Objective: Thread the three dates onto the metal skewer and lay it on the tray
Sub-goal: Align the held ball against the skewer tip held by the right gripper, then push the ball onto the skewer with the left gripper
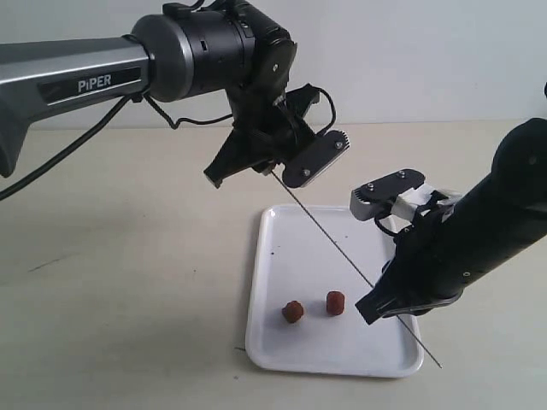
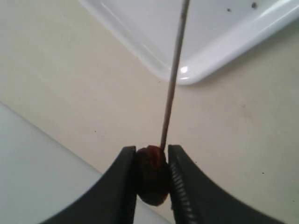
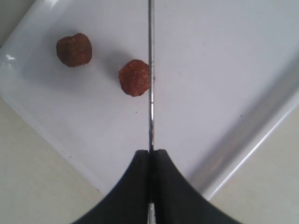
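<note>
At the left end effector (image 2: 152, 156): you see its two fingers pinching one dark date (image 2: 152, 179), raised in the air above the bench (image 1: 128, 299). The fruit fills the gap between them.
At the right end effector (image 3: 150, 156): the fingers are pressed together on the metal skewer (image 1: 329, 239), near its lower end. A short piece of the rod sticks out behind the grip, beyond the tray's corner.
Skewer: it runs slanted in the air over the tray (image 1: 359, 348), from the right grip up to the left one. Its tip meets the dark date, and in the left wrist view it seems to have just entered. How deep it is, you cannot tell.
Step in hand: I judge this is the threading of the first date.
Next move: you should bring the two end effectors toward each other along the line of the rod, so that the fruit slides down it. Keep the line true, because the rod is thin and may bend or leave the centre of the fruit.
Other dates: a brown date (image 1: 292, 313) and a redder date (image 1: 335, 302) lie on the tray, apart from each other, below the skewer and near the right end effector. Neither is on the rod.
Tray: it lies flat on the bench.
</note>
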`<state>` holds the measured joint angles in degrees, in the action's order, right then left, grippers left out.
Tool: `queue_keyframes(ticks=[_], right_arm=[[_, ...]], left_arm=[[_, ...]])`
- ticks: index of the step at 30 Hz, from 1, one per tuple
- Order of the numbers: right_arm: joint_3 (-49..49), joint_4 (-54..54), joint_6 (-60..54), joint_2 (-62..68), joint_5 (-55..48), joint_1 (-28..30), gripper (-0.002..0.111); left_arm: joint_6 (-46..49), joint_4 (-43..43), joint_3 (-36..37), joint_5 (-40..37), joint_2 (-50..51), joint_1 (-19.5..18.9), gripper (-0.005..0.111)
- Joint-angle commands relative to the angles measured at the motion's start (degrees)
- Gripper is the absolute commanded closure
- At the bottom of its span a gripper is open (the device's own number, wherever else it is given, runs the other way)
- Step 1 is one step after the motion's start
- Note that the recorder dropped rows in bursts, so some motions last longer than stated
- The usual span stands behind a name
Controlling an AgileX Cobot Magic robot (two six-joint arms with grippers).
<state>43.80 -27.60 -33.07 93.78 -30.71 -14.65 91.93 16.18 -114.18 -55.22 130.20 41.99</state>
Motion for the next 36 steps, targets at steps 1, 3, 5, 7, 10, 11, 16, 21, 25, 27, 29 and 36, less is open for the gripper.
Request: queue_keyframes(ticks=[1, 3, 5, 7, 10, 11, 16, 21, 25, 27, 29, 36], right_arm=[[0.0, 0.06, -0.3, -0.33, 0.77, -0.02, 0.108], [0.0, 0.06, -0.3, -0.33, 0.64, -0.02, 0.108], [0.0, 0.06, -0.3, -0.33, 0.64, -0.02, 0.108], [0.0, 0.06, -0.3, -0.33, 0.64, -0.02, 0.108], [0.0, 0.06, -0.3, -0.33, 0.64, -0.02, 0.108], [0.0, 0.06, -0.3, -0.33, 0.64, -0.02, 0.108], [0.0, 0.06, -0.3, -0.33, 0.52, -0.02, 0.108], [0.0, 0.06, -0.3, -0.33, 0.62, -0.02, 0.108], [0.0, 0.06, -0.3, -0.33, 0.97, -0.02, 0.108], [0.0, 0.06, -0.3, -0.33, 1.1, -0.02, 0.108], [0.0, 0.06, -0.3, -0.33, 1.22, -0.02, 0.108], [0.0, -0.04, -0.3, -0.33, 3.34, -0.02, 0.108]], left_arm=[[-0.72, 1.2, 0.06, -0.85, -0.66, 0.23, 0.083], [-0.72, 1.2, 0.06, -0.85, -0.66, 0.23, 0.083], [-0.72, 1.2, 0.06, -0.85, -0.66, 0.23, 0.083], [-0.72, 1.18, 0.06, -0.74, -0.66, 0.23, 0.083], [-0.72, 0.8, 0.06, -0.21, -0.66, 0.23, 0.083], [-0.72, 0.36, 0.06, 0.18, -0.66, 0.23, 0.083], [-0.72, 0.06, 0.06, 1.35, -0.66, 0.23, 0.083], [-0.72, -0.57, 0.06, 1.11, -0.66, 0.23, 0.083], [-0.3, -2.3, 0.06, 1.1, -0.66, 0.64, 0.083], [-0.32, -2.3, 0.06, 1.1, -0.66, 0.85, 0.083], [-0.18, -2.3, 0.06, 1.1, -0.66, 1.26, 0.083], [0.43, -3.76, 0.06, -0.02, -0.66, 2.97, 0.083]])
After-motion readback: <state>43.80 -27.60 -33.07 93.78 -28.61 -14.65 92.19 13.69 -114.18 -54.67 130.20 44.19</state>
